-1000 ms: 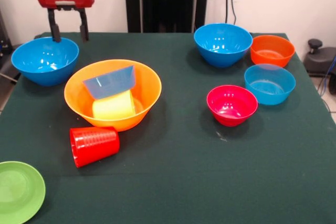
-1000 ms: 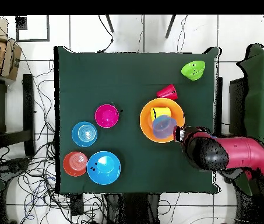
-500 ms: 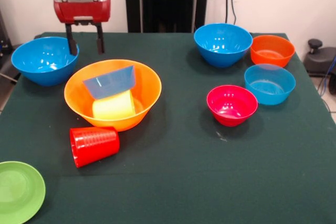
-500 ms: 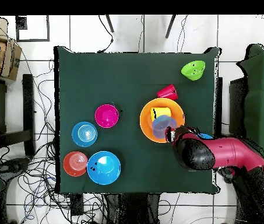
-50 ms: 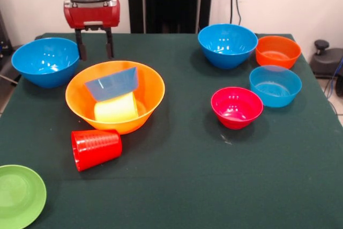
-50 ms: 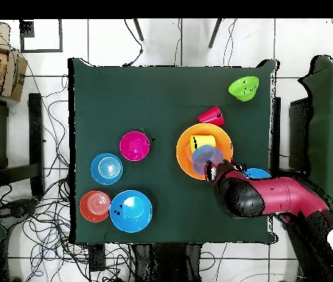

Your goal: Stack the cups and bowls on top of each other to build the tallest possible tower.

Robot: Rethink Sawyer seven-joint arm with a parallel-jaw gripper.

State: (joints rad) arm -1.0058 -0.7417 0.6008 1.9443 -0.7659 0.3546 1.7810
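The big yellow-orange bowl (image 5: 151,88) stands left of centre and forms the tower's base. A pale blue bowl (image 5: 111,83) leans tilted inside it over a yellow cup (image 5: 116,109) lying on its side. On the cloth in front of the big bowl, a ribbed red cup (image 5: 96,148) also lies on its side. My gripper (image 5: 96,51) hangs open and empty just behind the big bowl's far rim. From overhead, my arm (image 6: 272,198) reaches to the edge of the big bowl (image 6: 184,151).
A deep blue bowl (image 5: 45,60) sits left of the gripper. Another deep blue bowl (image 5: 228,44), an orange bowl (image 5: 277,51), a pale blue bowl (image 5: 275,85) and a pink-red bowl (image 5: 237,106) cluster at the right. A green bowl (image 5: 19,194) sits at the near left corner.
The gripper has moved right from over the left blue bowl and come down a little, to just behind the big bowl. The bowls and cups have not moved.
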